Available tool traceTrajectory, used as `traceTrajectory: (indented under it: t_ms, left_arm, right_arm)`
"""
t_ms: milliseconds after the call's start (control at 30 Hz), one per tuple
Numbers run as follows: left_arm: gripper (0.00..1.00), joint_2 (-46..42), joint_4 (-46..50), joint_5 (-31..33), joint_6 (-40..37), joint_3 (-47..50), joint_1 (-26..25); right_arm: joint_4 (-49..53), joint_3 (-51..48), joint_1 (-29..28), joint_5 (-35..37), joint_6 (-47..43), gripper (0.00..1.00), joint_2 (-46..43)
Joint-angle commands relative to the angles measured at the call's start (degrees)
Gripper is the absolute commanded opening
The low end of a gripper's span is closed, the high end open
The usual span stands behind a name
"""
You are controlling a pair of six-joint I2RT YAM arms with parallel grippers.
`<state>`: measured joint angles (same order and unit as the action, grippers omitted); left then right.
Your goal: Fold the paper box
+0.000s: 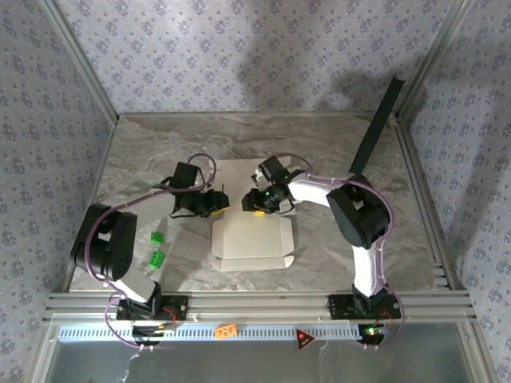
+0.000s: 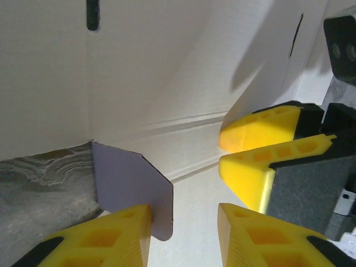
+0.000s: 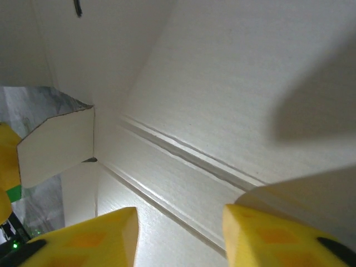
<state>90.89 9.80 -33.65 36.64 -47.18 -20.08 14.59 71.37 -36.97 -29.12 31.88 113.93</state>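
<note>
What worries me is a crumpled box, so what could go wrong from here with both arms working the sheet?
1. Collision: in the left wrist view the right arm's fingers sit close ahead of the left jaws, above a crease of the paper box.
2. The small lavender flap stands right beside a left finger; closing may crumple it rather than fold it.
3. The sheet looks loose on the table, so a push may slide it.
</note>
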Motion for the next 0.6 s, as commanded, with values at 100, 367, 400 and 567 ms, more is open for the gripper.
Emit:
traceTrajectory:
  t_ms: [100, 367, 400, 567]
  left_arm:
    - [0.35, 4.0, -2.9, -2.0, 1.2, -2.4, -1.1]
    - [0.23, 8.6, -3.9, -0.8, 0.9, -2.3, -1.9]
    - [0.22, 9.0, -3.3, -0.1, 0.5, -2.3, -2.0]
    - [0.18, 12.1, 5.6, 6.8, -3.9, -5.5, -4.3]
  right_arm:
    - [1.7, -1.3, -0.5, 0.4, -0.1, 0.29, 1.5]
    - [1.7, -1.8, -0.4, 0.7, -0.4, 0.25, 1.6]
    - [1.7, -1.8, -0.4, 0.7, -0.5, 0.25, 1.6]
    - [3.1, -1.9, -0.2, 2.2, -1.1, 0.25, 1.6]
